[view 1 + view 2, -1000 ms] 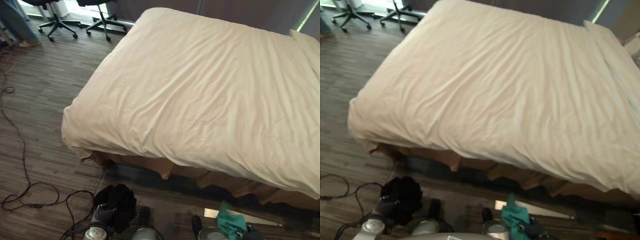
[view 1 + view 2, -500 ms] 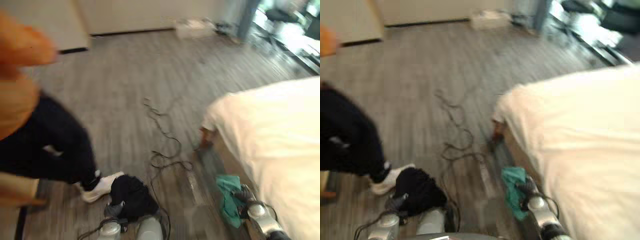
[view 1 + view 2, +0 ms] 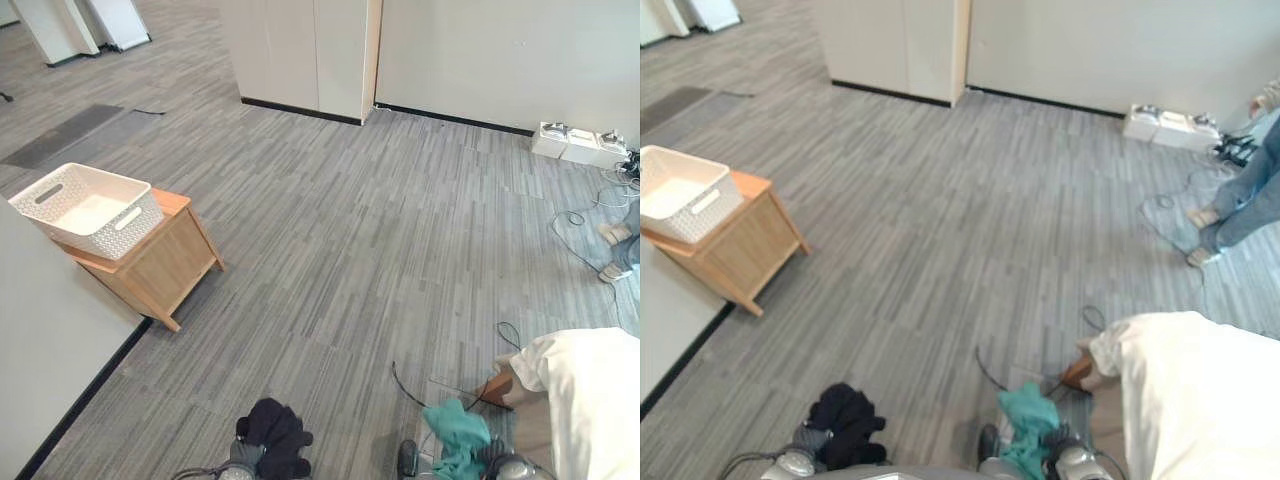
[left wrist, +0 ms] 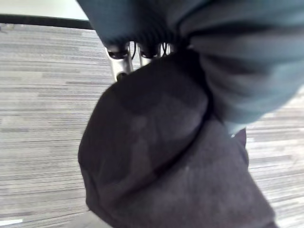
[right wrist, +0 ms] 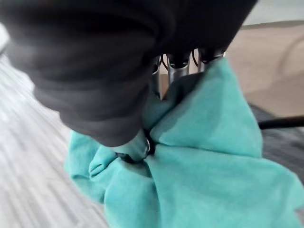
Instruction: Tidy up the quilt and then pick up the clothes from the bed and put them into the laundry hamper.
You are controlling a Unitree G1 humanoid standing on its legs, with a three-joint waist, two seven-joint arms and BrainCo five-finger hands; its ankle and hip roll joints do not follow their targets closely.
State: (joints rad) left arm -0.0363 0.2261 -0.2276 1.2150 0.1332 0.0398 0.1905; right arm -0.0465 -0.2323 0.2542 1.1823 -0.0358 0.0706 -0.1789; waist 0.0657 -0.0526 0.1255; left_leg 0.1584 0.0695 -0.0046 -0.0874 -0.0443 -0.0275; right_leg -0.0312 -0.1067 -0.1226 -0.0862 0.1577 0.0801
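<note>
Left hand (image 4: pixel 124 59) fingers clutch black cloth (image 3: pixel 275 448), right hand (image 5: pixel 183 66) fingers bunch teal cloth (image 3: pixel 1030 418); either may slip out before the far hamper (image 3: pixel 88 208).

- even, bright indoor light over the grey floor (image 3: pixel 380 250), with soft, faint shadows.
- the white quilt (image 3: pixel 1200 400) is nearly washed out, its folds barely showing.
- the head views are sharp now; straight floor lines bow slightly toward the edges.
- in the wrist views the black garment (image 4: pixel 166 161) and teal cloth (image 5: pixel 204 166) sit too close, soft and out of focus, their covers in shade.
</note>
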